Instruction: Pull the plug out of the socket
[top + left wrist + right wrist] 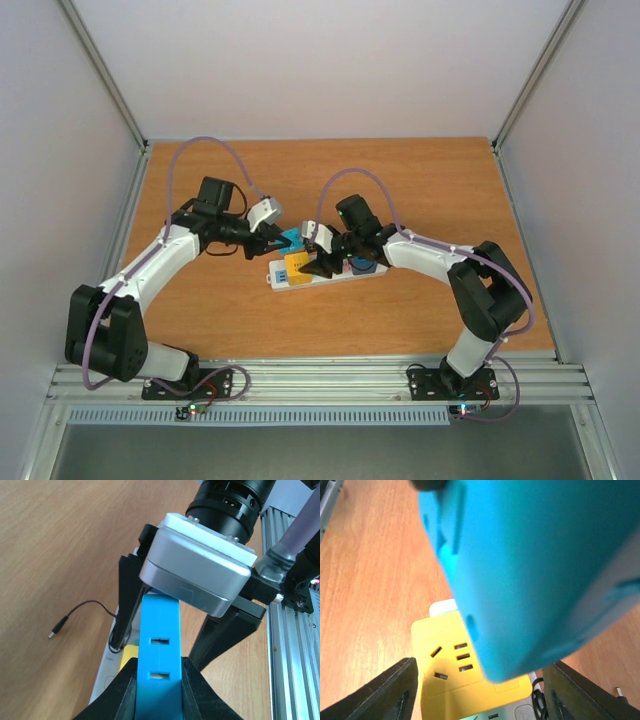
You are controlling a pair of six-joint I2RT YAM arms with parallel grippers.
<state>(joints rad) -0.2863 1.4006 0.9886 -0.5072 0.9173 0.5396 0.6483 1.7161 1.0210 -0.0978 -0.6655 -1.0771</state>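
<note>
From above, your left jaws (268, 240) sit just left of centre, closed on the blue plug (291, 238). The power strip (372, 268) lies flat on the worktop (420, 180) just below and right of it, its long axis running almost straight across the frame. Your right jaws (322, 262) hang over the strip's left half, so both arms crowd the same spot. Only the left one has the plug.

In the left wrist view, the plug rises from the bottom centre, pinched on both flanks by the black fingers (125, 690). Its far end tucks under the right wrist's silver camera housing (200, 565). A thin black cable (75, 614) lies loose at the left.

In the right wrist view, the plug fills the upper right, looming above the strip's yellow outlet face (465, 680). The right fingers (385, 695) stand wide apart, astride the strip, holding nothing. The plug looks clear of the socket, though the join itself is hidden. I'd draw it up and left, away from the strip.
</note>
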